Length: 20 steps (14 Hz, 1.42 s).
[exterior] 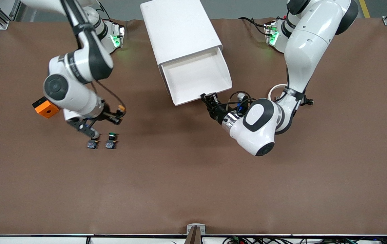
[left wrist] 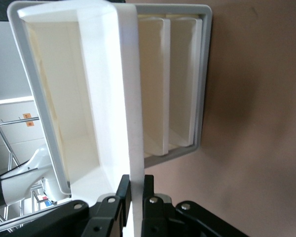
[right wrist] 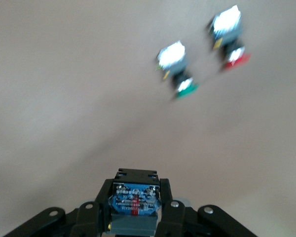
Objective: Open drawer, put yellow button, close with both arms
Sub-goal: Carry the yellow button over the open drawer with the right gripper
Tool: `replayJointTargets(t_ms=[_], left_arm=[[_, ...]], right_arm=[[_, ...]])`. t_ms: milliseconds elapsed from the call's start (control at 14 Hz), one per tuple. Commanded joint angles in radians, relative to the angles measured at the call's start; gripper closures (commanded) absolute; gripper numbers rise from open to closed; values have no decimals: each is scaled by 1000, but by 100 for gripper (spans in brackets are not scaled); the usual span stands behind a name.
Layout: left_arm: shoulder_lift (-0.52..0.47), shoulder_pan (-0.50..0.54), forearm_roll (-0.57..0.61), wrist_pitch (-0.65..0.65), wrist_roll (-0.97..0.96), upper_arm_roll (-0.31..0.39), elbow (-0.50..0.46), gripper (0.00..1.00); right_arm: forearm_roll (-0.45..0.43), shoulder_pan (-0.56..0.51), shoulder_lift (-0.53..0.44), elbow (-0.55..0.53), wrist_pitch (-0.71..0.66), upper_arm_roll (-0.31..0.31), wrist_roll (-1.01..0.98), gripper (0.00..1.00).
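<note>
My left gripper (exterior: 209,98) is clamped on the front lip of the drawer (exterior: 196,76), which stands pulled out of the cabinet (exterior: 179,30). In the left wrist view my fingers (left wrist: 123,190) pinch that front wall (left wrist: 130,98) from both sides, and the two other drawers (left wrist: 172,84) sit pushed in beside it. The drawer tray shows only its white floor.

My right gripper (exterior: 120,113) is up in the air over the table (exterior: 193,189), toward the right arm's end, and grips the yellow button (exterior: 121,108). In the right wrist view its blue-grey base block (right wrist: 134,205) sits wedged between my fingers (right wrist: 167,197).

Below it on the table lie the two other buttons, the green button (exterior: 111,140) and the red button (exterior: 93,143), just beside each other and lying on their sides. Part of my right gripper's body covers the red one's cap in the front view.

Bare table lies between my right gripper and the drawer. My left gripper sits at the middle of the drawer's front edge.
</note>
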Motion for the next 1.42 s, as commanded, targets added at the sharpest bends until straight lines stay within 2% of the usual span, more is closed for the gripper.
replayJointTargets(t_ms=[0, 71, 142, 285, 499, 784, 1069, 1354], left_arm=[[5, -5, -2, 33, 36, 8, 21, 51], [3, -5, 0, 33, 44, 8, 21, 12], [0, -5, 2, 33, 46, 8, 21, 0], [-1, -4, 2, 33, 59, 14, 35, 0], [-6, -2, 9, 33, 101, 25, 64, 0], [-17, -2, 9, 32, 196, 79, 66, 0], [-43, -2, 28, 30, 323, 131, 64, 0], [-46, -1, 122, 30, 417, 137, 66, 0]], right_arm=[[27, 99, -38, 77, -106, -13, 194, 100], [27, 142, -32, 134, -152, -14, 280, 100], [27, 174, -29, 188, -188, -14, 346, 100], [27, 228, -26, 259, -238, -14, 443, 100], [16, 348, -25, 277, -224, -14, 613, 100], [-34, 477, 40, 279, -122, -16, 805, 100], [-39, 526, 110, 303, -71, -17, 858, 100], [-105, 531, 165, 352, -72, -16, 858, 100]])
